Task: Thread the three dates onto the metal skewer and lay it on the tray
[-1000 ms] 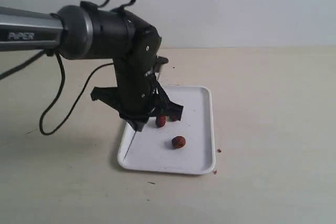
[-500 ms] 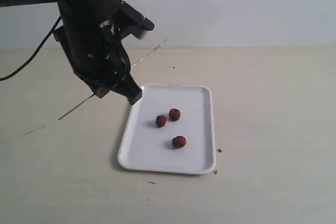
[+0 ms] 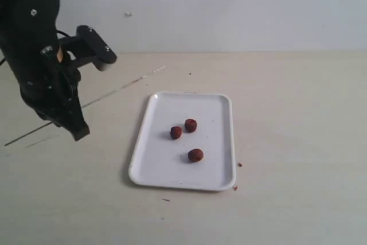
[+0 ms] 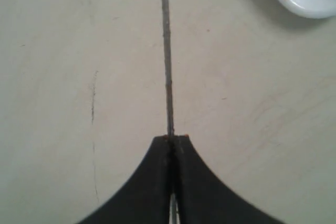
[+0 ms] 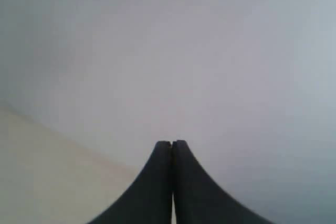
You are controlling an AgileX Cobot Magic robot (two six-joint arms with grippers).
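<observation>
Currently, left fingers (image 4: 155, 174) are clenched on the skewer (image 3: 123, 88) — bare rod held over the worktop (image 3: 298, 113), left of the tray (image 3: 221, 107) and apart from it. Three dates lie loose on the tray: two close together (image 3: 176, 132) (image 3: 190, 125), a third (image 3: 195, 155) nearer the front rim. Right fingers (image 5: 157, 174) pressed together, grasping nothing — facing a blank wall.

Exterior and close left wrist views share the tray (image 3: 213, 113).

Beige table (image 3: 298, 142); white tray (image 3: 213, 113) flat on it; tiny reddish crumbs (image 3: 239, 164) just beside tray's edge.
</observation>
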